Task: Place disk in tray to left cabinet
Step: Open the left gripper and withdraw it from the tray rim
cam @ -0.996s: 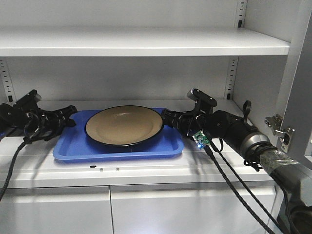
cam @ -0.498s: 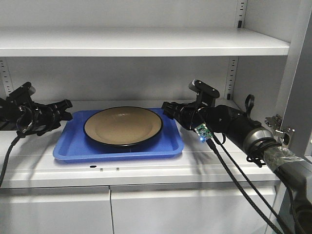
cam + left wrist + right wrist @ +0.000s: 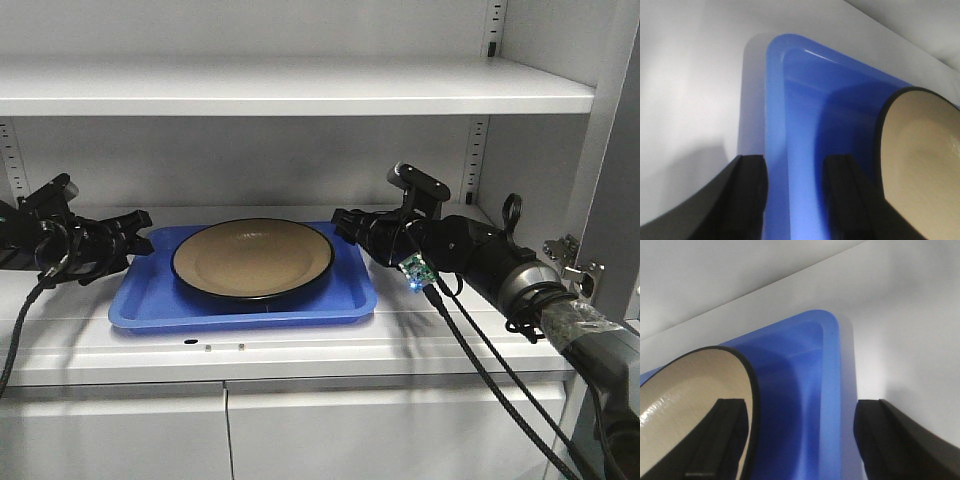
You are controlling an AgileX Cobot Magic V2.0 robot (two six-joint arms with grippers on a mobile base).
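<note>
The tan disk [image 3: 252, 258] with its black rim lies flat in the blue tray [image 3: 240, 303], which rests on a white shelf [image 3: 300, 345] of the left cabinet. My left gripper [image 3: 140, 233] is open at the tray's left end; in the left wrist view its fingers [image 3: 747, 195] straddle the tray's rim [image 3: 777, 125], with the disk [image 3: 925, 150] to the right. My right gripper [image 3: 342, 228] is open at the tray's right end. In the right wrist view the right gripper [image 3: 800, 440] spans the tray's side [image 3: 832, 390] and the disk's edge [image 3: 690, 390].
An upper shelf [image 3: 300, 90] hangs low above the tray. The cabinet's grey door [image 3: 610, 200] and its hinge [image 3: 570, 255] stand close to my right arm. Black cables [image 3: 480, 370] trail down in front of the lower doors [image 3: 350, 430].
Both grippers drew back and up a little from the tray's ends. The left one slid left, then slightly right again. Tray and disk stay on the shelf.
</note>
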